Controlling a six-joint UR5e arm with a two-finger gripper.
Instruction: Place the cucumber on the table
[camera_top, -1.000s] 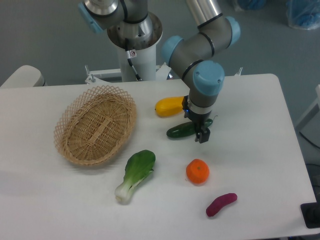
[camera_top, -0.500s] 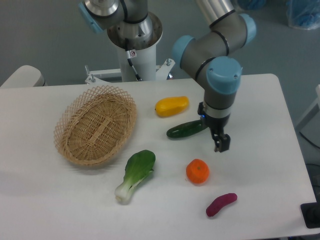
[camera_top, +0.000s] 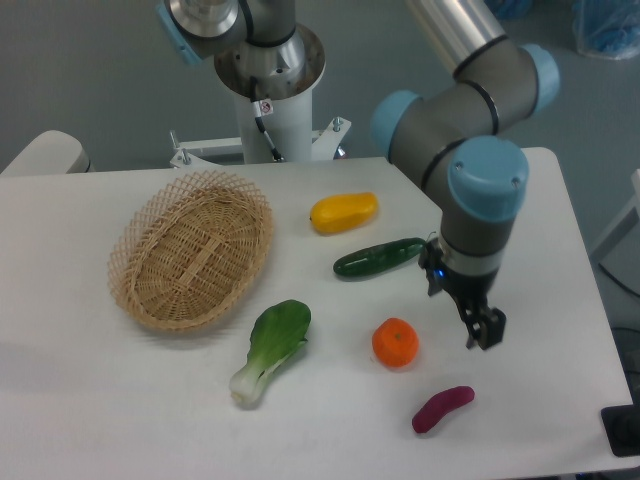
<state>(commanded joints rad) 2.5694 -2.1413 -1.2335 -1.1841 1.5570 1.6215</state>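
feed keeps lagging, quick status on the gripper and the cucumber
Gripper off to the right of the cucumber, holding nothing; fully open. Cucumber lying flat on the table, between yellow fruit and orange. Nothing in the way.

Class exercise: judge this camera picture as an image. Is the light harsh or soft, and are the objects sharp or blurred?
Fixed camera view: light is soft and even, with faint shadows under the cucumber and basket; the white table is bright but not glaring; items look reasonably sharp, the gripper slightly softer, its jaws unclear.
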